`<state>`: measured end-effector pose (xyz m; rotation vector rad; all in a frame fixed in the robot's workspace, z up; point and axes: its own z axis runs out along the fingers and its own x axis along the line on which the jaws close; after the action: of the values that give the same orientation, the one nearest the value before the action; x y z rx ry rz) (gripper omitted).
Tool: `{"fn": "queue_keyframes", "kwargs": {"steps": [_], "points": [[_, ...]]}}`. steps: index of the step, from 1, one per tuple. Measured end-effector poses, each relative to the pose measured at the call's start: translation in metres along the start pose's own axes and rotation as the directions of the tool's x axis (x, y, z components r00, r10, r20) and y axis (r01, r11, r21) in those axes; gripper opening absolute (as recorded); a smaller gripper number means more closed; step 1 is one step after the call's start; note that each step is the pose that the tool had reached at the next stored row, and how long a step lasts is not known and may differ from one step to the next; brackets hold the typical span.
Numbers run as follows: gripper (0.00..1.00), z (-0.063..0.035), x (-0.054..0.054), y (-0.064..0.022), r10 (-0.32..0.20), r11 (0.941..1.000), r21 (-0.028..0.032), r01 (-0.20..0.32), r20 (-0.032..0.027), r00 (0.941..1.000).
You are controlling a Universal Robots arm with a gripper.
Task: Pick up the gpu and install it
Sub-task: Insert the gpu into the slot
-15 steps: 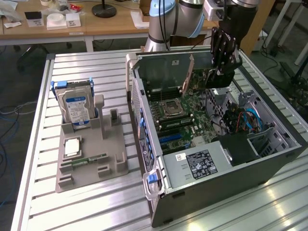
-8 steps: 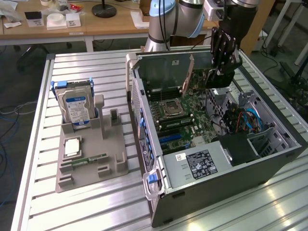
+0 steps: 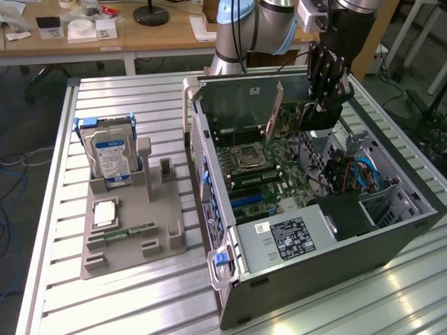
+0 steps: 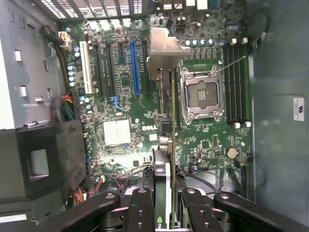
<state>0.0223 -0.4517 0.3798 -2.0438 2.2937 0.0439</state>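
Observation:
My gripper (image 3: 325, 98) is shut on the gpu (image 3: 318, 117), holding it on edge above the open computer case (image 3: 328, 244). The card's metal end bracket (image 3: 274, 112) points toward the exterior view's left, over the motherboard (image 3: 258, 181). In the wrist view the gpu (image 4: 167, 140) is seen edge-on, clamped between my black fingers (image 4: 140, 208) of the gripper (image 4: 166, 212). Its bracket (image 4: 164, 46) hangs over the board between the blue slot (image 4: 134, 67) and the CPU socket (image 4: 202, 94). The card is still clear of the board.
A grey parts holder (image 3: 160, 209) on the exterior view's left carries a silver hard drive (image 3: 112, 157), a CPU chip (image 3: 105, 213) and a green RAM stick (image 3: 129, 232). Cables and a black drive cage (image 4: 43, 164) crowd one end of the case.

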Motion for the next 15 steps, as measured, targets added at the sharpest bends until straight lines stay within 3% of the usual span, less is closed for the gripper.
{"fn": "queue_keyframes", "kwargs": {"steps": [4,15], "points": [[0.27,0.0013,0.0035,0.0012,-0.001,1.0000,-0.0005,0.001,0.0041,1.0000],[0.27,0.0027,0.0043,0.0057,-0.007,1.0000,-0.0010,0.007,0.0039,1.0000]]}}
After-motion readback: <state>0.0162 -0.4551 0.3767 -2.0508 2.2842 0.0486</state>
